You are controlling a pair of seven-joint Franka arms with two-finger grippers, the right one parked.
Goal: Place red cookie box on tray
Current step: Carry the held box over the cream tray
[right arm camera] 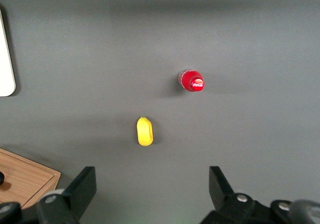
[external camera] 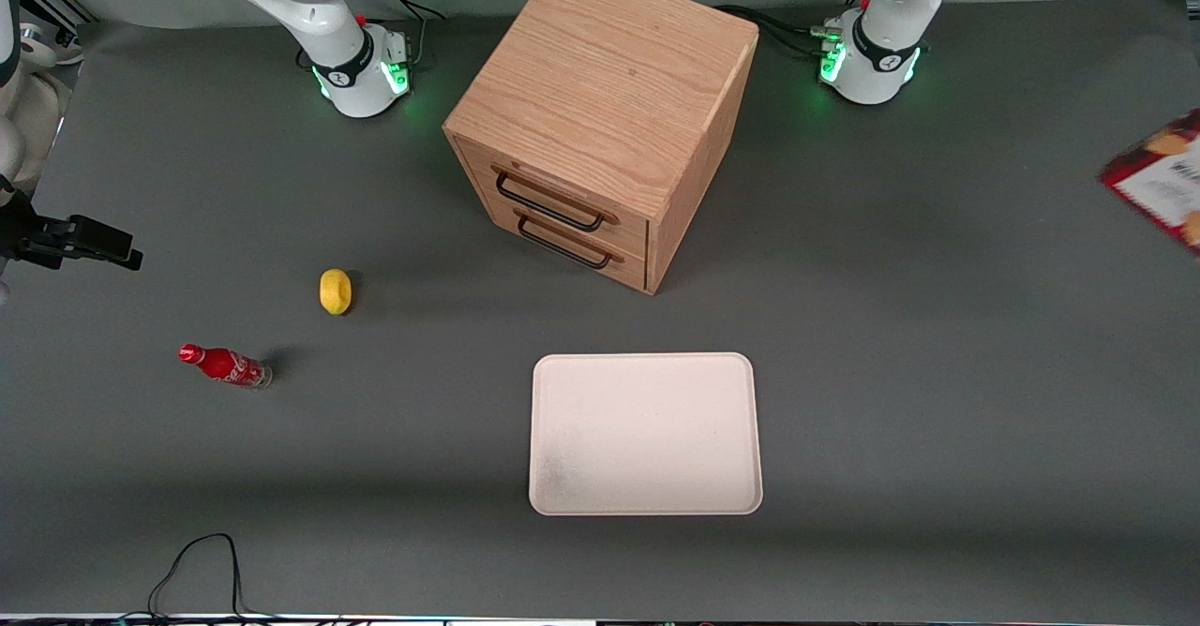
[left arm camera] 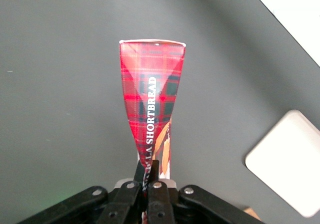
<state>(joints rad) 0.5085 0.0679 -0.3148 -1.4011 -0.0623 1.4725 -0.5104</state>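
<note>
Cardboard looks light and crushable: the tool is clamped on one end of the red cookie box, held above the tabletop, well away from the tray.

Red tartan cookie box with white lettering, cream tray, yellow lemon, black pincer.

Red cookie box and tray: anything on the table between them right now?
No. The front view shows only bare grey table between the red cookie box, held in the claw at the working arm's end, and the tray.
</note>
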